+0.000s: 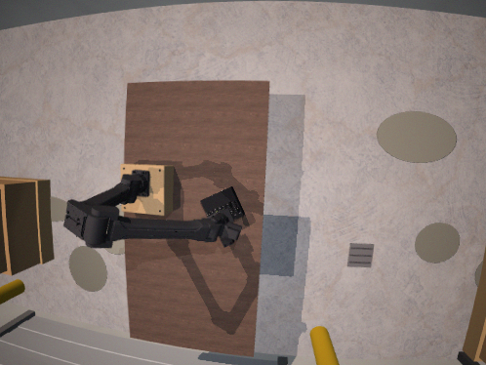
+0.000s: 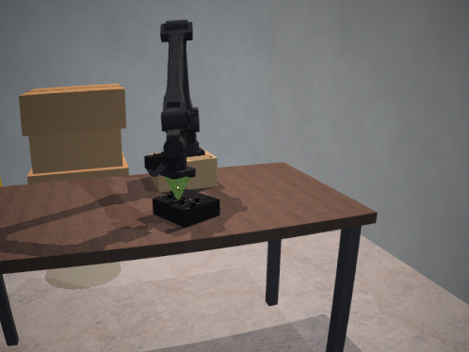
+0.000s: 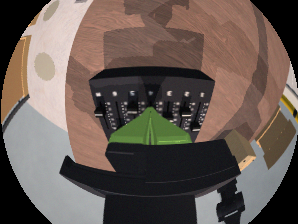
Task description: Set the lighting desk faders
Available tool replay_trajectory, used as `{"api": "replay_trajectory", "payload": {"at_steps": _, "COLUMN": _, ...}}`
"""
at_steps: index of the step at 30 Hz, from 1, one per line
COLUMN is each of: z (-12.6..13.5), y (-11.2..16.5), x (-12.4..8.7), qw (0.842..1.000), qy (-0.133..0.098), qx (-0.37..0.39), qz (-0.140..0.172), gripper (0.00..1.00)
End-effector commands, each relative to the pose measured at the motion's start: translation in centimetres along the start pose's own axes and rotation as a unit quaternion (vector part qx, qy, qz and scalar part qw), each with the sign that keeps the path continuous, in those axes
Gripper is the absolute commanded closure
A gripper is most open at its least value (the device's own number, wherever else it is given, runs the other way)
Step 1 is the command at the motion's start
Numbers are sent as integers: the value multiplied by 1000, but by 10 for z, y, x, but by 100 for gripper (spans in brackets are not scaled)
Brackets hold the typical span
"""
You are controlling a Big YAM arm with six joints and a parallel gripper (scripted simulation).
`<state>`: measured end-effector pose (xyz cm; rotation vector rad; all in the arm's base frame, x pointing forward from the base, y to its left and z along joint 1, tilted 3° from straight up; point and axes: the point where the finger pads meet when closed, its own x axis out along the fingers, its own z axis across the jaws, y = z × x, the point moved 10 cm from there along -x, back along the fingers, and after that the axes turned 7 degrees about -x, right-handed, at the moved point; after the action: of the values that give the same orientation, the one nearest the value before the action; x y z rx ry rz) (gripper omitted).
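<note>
The lighting desk (image 2: 186, 207) is a small black box standing on the brown table, near its middle. It also shows in the overhead view (image 1: 222, 202) and in the wrist view (image 3: 152, 103), where a row of several faders runs across it. My gripper (image 2: 177, 189) has green fingers that are shut together with nothing between them. It points straight down, with the tip just over the desk's near side. In the wrist view the shut fingers (image 3: 152, 117) cover the middle faders near their near ends. The fader levels are too small to read.
My arm stands on a tan block (image 2: 202, 169) just behind the desk. Stacked cardboard boxes (image 2: 72, 132) stand behind the table at the left. The table's right edge (image 1: 263, 195) lies well away from the desk.
</note>
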<state>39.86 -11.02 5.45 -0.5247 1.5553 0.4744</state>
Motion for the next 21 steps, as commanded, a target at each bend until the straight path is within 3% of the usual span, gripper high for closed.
{"api": "replay_trajectory", "payload": {"at_steps": 1, "z": 2, "y": -1, "x": 0, "qw": 1000, "qy": -3, "qx": 5, "qz": -7, "gripper": 100}}
{"api": "replay_trajectory", "payload": {"at_steps": 21, "z": 4, "y": 1, "x": -3, "qw": 1000, "qy": -6, "qx": 3, "qz": -10, "gripper": 100}}
